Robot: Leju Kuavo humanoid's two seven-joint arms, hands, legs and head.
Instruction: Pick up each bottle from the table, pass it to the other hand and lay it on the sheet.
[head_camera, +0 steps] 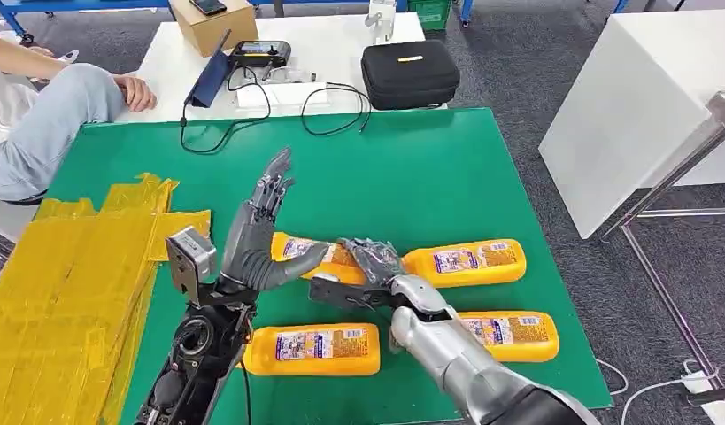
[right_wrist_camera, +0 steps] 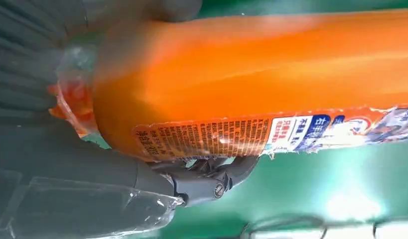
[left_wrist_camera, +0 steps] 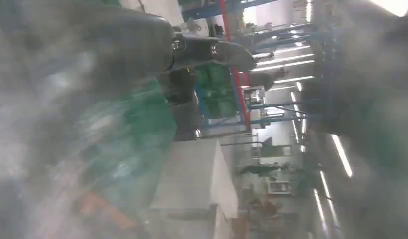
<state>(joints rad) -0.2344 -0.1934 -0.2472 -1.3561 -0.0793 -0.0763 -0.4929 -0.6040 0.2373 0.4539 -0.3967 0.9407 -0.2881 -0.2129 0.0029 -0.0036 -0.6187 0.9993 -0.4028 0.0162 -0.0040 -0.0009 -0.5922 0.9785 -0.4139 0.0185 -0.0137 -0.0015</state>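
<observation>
Above the green table [head_camera: 447, 168] my right hand [head_camera: 369, 266] grips an orange bottle [head_camera: 298, 249] lying on its side; up close, the same bottle [right_wrist_camera: 251, 79] rests against my fingers [right_wrist_camera: 211, 181]. My left hand [head_camera: 259, 232] stands beside the bottle's left end with its fingers stretched upward and apart, and its thumb lies across the bottle. Three more orange bottles lie on the table: one [head_camera: 466, 262] just right of my right hand, one [head_camera: 511, 336] at the front right, one [head_camera: 314, 348] at the front between my arms. The yellow sheet [head_camera: 71, 292] covers the table's left side.
A person [head_camera: 49, 115] sits at the back left, with a hand on the white table [head_camera: 341, 40]. That table carries a black case [head_camera: 410, 74], a cardboard box [head_camera: 213, 22], a tablet and cables. Another white table [head_camera: 633, 106] and a metal frame stand to the right.
</observation>
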